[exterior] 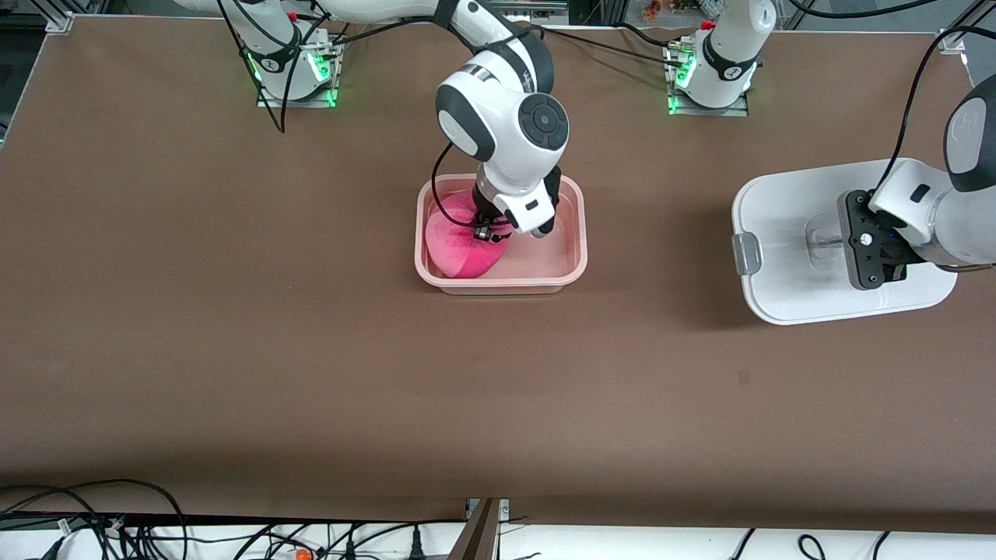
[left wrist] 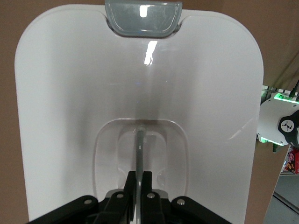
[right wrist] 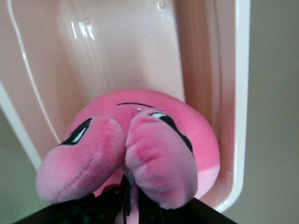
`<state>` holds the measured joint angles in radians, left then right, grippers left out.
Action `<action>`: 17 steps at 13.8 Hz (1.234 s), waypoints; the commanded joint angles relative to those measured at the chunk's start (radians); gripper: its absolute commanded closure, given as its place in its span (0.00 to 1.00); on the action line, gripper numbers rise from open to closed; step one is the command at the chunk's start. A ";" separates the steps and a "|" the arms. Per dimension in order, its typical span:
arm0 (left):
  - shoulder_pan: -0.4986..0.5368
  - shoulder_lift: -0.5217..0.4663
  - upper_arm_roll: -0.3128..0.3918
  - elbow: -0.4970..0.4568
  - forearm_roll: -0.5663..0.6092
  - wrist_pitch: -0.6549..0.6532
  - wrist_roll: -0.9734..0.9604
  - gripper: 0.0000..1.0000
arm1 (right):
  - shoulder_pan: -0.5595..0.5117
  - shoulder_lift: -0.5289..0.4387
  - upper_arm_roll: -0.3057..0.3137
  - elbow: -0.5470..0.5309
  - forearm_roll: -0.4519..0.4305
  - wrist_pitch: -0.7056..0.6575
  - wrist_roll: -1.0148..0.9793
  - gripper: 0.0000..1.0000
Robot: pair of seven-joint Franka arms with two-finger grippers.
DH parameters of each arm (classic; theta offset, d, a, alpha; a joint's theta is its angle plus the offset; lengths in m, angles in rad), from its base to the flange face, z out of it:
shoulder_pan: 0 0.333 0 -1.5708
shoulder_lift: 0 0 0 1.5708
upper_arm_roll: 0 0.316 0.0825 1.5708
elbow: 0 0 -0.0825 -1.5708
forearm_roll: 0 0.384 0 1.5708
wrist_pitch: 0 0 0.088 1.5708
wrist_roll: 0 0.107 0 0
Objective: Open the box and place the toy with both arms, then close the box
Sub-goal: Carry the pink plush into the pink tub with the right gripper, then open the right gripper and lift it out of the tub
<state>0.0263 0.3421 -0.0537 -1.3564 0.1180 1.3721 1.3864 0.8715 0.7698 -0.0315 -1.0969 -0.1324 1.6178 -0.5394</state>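
Brown matting covers the table (exterior: 233, 350), with both arm bases mounted along its edge farthest from the front camera.

1. Toy. The toy (exterior: 461, 247) is a round hot-pink plush. It sits inside the box (exterior: 577, 257), in the part toward the right arm's end, against the wall there. In the right wrist view two lighter pink lobes and dark face markings are visible on the toy (right wrist: 154, 140). The body is near spherical, so no long axis can be stated.

2. Right gripper. The right gripper (exterior: 484, 230) reaches down into the box from above at a slant, wrist tilted. Its fingers are pinched tight on the plush, gripping it between the two lobes. The right arm extends from its base over the table centre, with the elbow and the round black cap above the box.

3. Box. The box is an open, translucent pale pink tub, upright, with its long axis running between the two ends of the table. Apart from the toy and the gripper, its interior (right wrist: 131, 51) is bare.

4. Lid. The lid (exterior: 778, 233) is held up above the table by the left gripper, well apart from the box, toward the left arm's end. One grey clip (exterior: 745, 253) shows on the lid edge that faces the box.

5. Left gripper. The left gripper (exterior: 871, 250) is over the lid centre. Its fingers are closed narrow on the clear handle (left wrist: 139, 154) in the recess.
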 commanded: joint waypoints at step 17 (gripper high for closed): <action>-0.006 -0.005 0.002 0.005 0.017 -0.004 0.022 1.00 | -0.106 -0.081 -0.011 0.035 0.046 0.096 0.199 0.00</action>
<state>0.0244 0.3421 -0.0537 -1.3564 0.1180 1.3721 1.3864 0.8032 0.7757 -0.0605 -1.0467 -0.1386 1.7805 -0.3314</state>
